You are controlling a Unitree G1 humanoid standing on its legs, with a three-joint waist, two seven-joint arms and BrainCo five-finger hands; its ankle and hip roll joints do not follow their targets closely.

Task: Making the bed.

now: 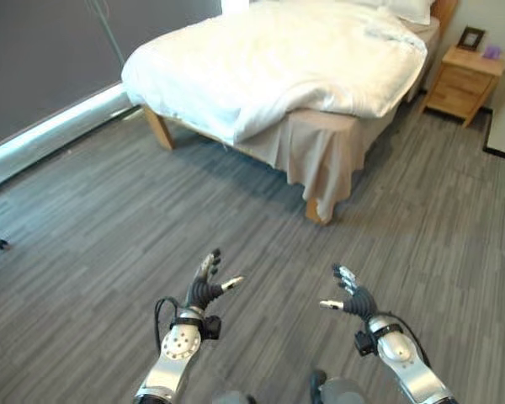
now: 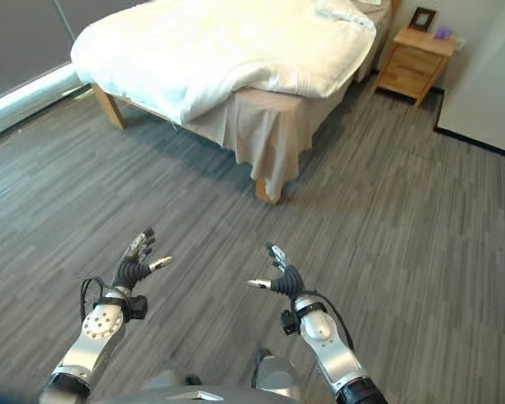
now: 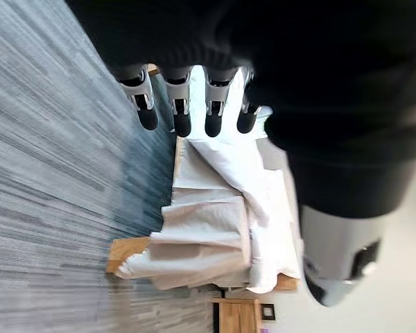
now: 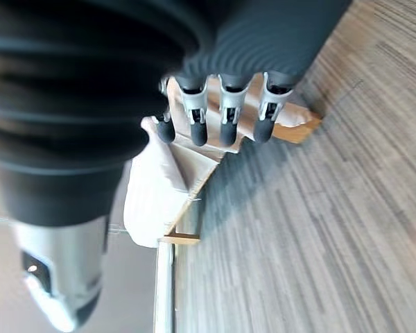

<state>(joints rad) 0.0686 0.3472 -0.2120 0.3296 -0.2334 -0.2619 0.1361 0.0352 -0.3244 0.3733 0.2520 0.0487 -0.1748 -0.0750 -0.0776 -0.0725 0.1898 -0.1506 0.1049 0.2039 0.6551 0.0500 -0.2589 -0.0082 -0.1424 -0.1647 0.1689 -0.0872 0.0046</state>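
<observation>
The bed (image 1: 320,143) lies ahead of you and well apart from both hands, with bare grey floor (image 1: 109,236) between. Its long axis runs away from you toward the upper right of the head views, ending at the pillow (image 1: 408,10) and the wooden nightstand (image 1: 465,80) beside the head end. The near corner at the foot, where a wooden leg (image 1: 317,210) shows under the beige bed skirt (image 1: 316,151), points almost straight at you. The white duvet (image 1: 269,59) lies rumpled over the mattress, bunched along the foot edge and hanging over the long side that faces the window wall, which leaves the skirt exposed at the near corner. Your left hand (image 1: 206,284) and right hand (image 1: 353,296) are both raised low in front of you, fingers spread and straight, thumbs turned inward toward each other, and both are empty. In each wrist view the fingers (image 3: 180,104) extend relaxed with the bed visible past them, touching nothing. The near corner sits slightly to the right of the midline between the hands, so judge the right hand marginally nearer to it; the left hand faces the hanging side of the duvet. Neither hand can reach the bedding from this position, so close the gap to the foot of the bed before you attempt any grasp.
</observation>
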